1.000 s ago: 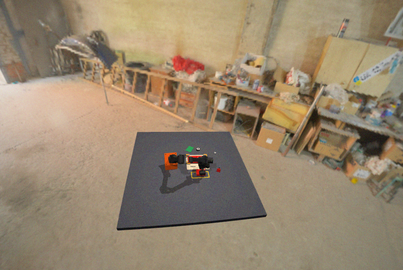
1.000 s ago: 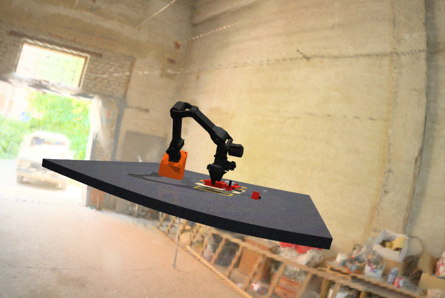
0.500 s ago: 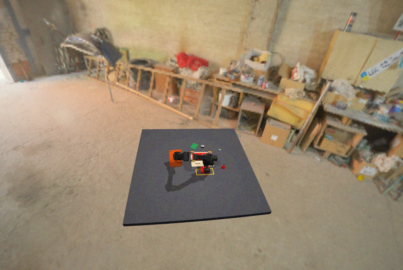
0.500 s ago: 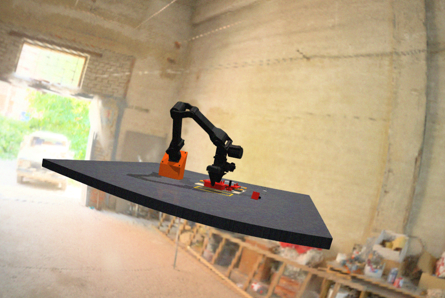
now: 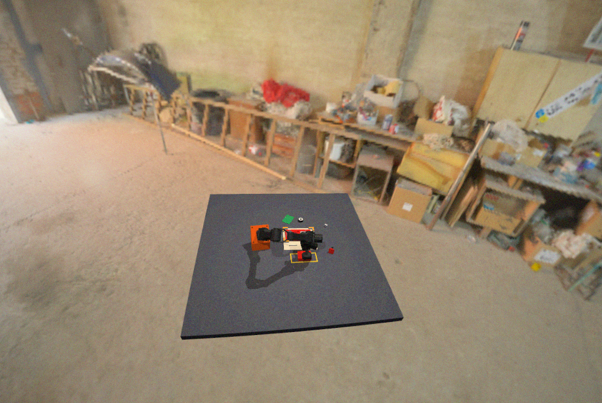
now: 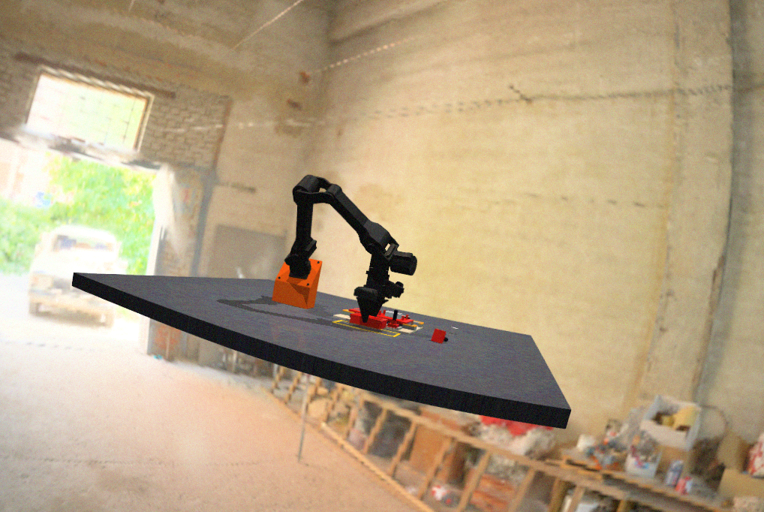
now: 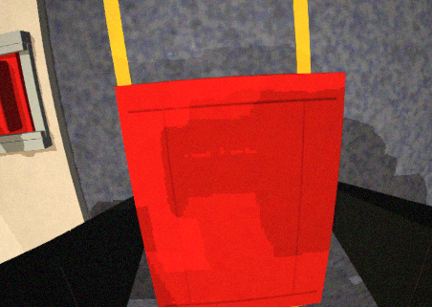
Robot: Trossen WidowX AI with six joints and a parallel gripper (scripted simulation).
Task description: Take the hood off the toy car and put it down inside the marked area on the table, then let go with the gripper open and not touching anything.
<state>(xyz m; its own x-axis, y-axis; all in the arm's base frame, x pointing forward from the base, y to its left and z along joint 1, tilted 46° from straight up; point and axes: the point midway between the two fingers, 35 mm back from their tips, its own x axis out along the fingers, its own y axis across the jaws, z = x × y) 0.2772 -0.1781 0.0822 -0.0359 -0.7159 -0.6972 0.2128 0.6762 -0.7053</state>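
Observation:
My gripper [image 5: 306,255] [image 6: 365,320] [image 7: 234,198] points down and is shut on the red hood [image 5: 300,255] [image 6: 375,322] [image 7: 234,140], one finger on each side. The hood is level and low over the marked area, a yellow outline [image 6: 354,326] [image 7: 300,30]. In the wrist view the hood covers the near part of the outline, and the far part shows beyond it. Whether its underside touches the table cannot be told. The red toy car [image 6: 408,320] is beside it, mostly hidden under the arm in the top view.
A cream board [image 5: 288,245] [image 7: 24,192] lies beside the marked area. A small red block [image 5: 331,250] [image 6: 437,335] lies past the outline's far end from the orange base [image 5: 254,243] [image 6: 296,293]. A green piece [image 5: 288,218] and a small wheel [image 5: 300,219] lie behind the car.

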